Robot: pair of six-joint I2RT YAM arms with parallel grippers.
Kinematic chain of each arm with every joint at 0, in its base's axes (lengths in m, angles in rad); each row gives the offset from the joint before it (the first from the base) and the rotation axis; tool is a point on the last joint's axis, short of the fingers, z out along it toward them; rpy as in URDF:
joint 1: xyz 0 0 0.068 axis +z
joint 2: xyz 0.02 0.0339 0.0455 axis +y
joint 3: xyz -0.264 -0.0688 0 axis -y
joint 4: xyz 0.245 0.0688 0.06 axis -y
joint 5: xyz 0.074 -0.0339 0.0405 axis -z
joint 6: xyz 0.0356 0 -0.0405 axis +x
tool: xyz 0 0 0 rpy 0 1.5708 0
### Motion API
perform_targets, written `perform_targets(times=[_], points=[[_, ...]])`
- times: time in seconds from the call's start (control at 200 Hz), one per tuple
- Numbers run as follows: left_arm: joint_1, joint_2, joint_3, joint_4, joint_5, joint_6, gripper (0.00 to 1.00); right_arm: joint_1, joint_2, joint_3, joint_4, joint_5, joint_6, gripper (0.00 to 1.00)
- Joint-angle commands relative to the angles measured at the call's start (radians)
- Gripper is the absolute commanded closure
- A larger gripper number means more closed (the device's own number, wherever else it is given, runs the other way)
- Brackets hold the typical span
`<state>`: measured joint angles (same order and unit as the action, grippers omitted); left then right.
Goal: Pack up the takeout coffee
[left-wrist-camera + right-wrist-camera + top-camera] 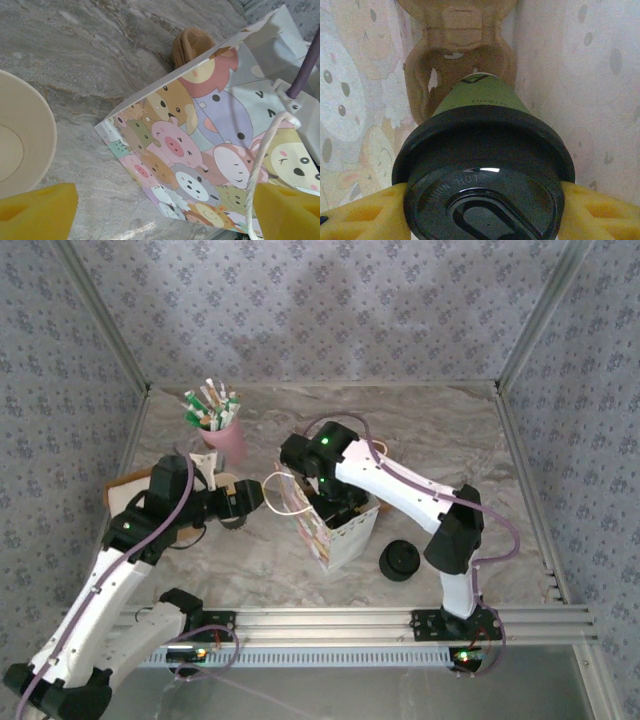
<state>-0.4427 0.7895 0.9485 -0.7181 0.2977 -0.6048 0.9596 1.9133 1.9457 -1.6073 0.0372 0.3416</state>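
Table (450, 430): we see a grey marbled top.
Walls (330, 310): pale floral paper behind and beside the table.
Rail (400, 620): aluminium, along our table's near edge.

Left pincer (162, 215) spread wide, right pincer (480, 217) clamped, arms angled inward

Inside bag (600, 100), walls tight either side of cup (480, 97); cardboard carrier (457, 27) blocks below; table (430, 430) behind bag open

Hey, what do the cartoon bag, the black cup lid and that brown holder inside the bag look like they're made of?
The bag: likely coated printed paper, with crisp folded edges and a slight sheen.
The cup lid: black plastic, glossy, with a glint and raised lettering.
The brown holder: seemingly moulded paper pulp, matte, with rough edges.
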Motion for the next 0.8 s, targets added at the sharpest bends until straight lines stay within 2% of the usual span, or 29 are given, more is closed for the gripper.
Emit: perform_targets(times=[0.0,0.205,0.46,0.794], points=[[-0.019,0.000,0.021,-0.007,-0.017,-0.011,0.08,-0.006,-0.044,-0.017,-0.048,-0.010,-0.017,0.36],[-0.046,0.024,0.026,0.003,-0.034,-0.010,0.07,-0.013,-0.061,-0.044,-0.024,-0.033,-0.024,0.36],[-0.047,0.026,0.026,0.000,-0.054,0.000,0.06,-0.017,-0.069,-0.052,0.002,-0.085,-0.045,0.36],[-0.047,0.036,0.019,0.007,-0.054,-0.003,0.06,-0.022,-0.077,-0.071,0.009,-0.093,-0.055,0.36]])
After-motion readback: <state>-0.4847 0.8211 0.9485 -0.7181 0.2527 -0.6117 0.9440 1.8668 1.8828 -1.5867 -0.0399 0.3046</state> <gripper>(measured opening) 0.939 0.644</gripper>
